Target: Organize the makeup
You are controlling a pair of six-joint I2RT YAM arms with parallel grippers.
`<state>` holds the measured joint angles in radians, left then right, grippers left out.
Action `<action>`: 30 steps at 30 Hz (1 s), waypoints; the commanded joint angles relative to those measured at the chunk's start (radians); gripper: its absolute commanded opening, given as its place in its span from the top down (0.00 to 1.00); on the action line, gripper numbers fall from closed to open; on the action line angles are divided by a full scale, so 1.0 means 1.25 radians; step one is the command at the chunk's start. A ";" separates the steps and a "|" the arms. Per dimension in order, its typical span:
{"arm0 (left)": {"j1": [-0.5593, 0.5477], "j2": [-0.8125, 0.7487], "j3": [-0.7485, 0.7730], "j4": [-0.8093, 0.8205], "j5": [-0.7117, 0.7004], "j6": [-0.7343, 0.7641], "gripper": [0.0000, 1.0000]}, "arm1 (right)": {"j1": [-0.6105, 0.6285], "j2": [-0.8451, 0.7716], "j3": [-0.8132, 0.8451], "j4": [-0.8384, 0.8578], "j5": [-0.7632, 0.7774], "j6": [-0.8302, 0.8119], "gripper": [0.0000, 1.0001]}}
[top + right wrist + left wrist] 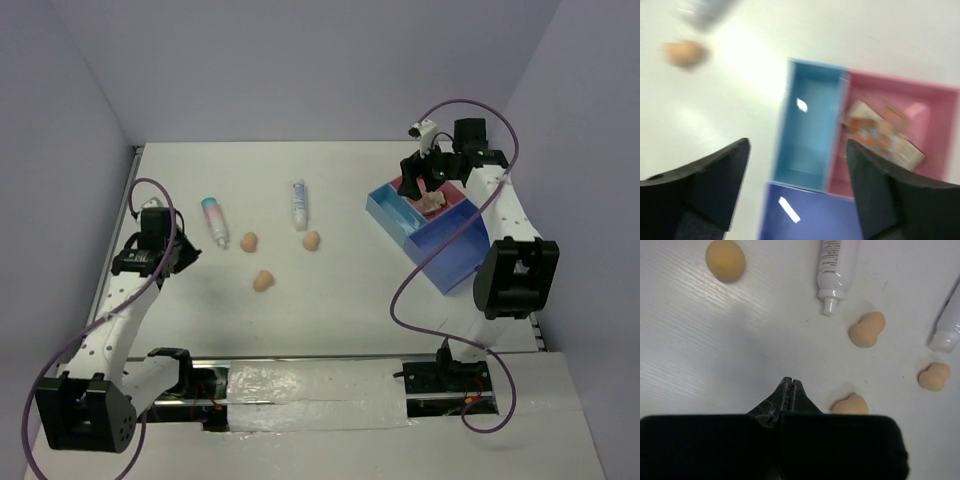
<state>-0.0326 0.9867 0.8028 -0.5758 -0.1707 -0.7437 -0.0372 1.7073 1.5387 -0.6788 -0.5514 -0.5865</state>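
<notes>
**Spread the left claw first, then pinch a sponge softly**

The tabletop (330, 330) carries the loose makeup around its middle. The tray (455, 255) sits at 3 o'clock, well apart from that group. The right claw (425, 180) hangs over the tray's far end with its fingers spread and nothing between them; its own wrist view is blurred. The left claw (790, 389) is pressed together on nothing, over bare tabletop at 9 o'clock.

Two tubes lie apart, each running roughly along the 12-to-6 line. The white tube (298, 205) is at 12 o'clock of the group and the teal-cap tube (214, 220) at 10. The palettes (432, 203) lie tilted in the tray's pink bay. The sponges (263, 281) sit at 6 o'clock of the tubes. In the left wrist view, the nearest one lies just at 3 o'clock of the claw tip.

The sorting looks partly done, with the palettes in and the tubes and sponges out. The likely step is the left claw fetching a sponge.

- **Open before descending.** A shut tip would only shove the sponge, and it would probably roll.
- **Straddle the middle and close gently.** The foam likely squashes and could squirt out sideways.
- **Lift clear before travelling toward 3 o'clock.**
- **Plan the transfer.** The tray looks far for the left arm, so a set-down mid-tabletop for the right claw may be needed.
- **Clear the right claw.** It is already above the tray walls and can swing out.
</notes>
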 commanded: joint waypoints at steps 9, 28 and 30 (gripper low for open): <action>0.091 0.144 0.072 -0.083 -0.067 0.087 0.36 | 0.122 -0.070 -0.087 -0.095 -0.282 0.004 0.67; 0.159 0.449 0.171 0.057 -0.116 0.174 0.27 | 0.252 -0.096 -0.226 -0.001 -0.289 0.080 0.47; 0.162 0.473 0.188 0.061 -0.121 0.181 0.30 | 0.256 -0.102 -0.232 0.003 -0.282 0.084 0.47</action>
<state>0.1581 1.5410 0.9913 -0.5365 -0.2928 -0.5526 0.2680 1.6432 1.2633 -0.7109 -0.8875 -0.4961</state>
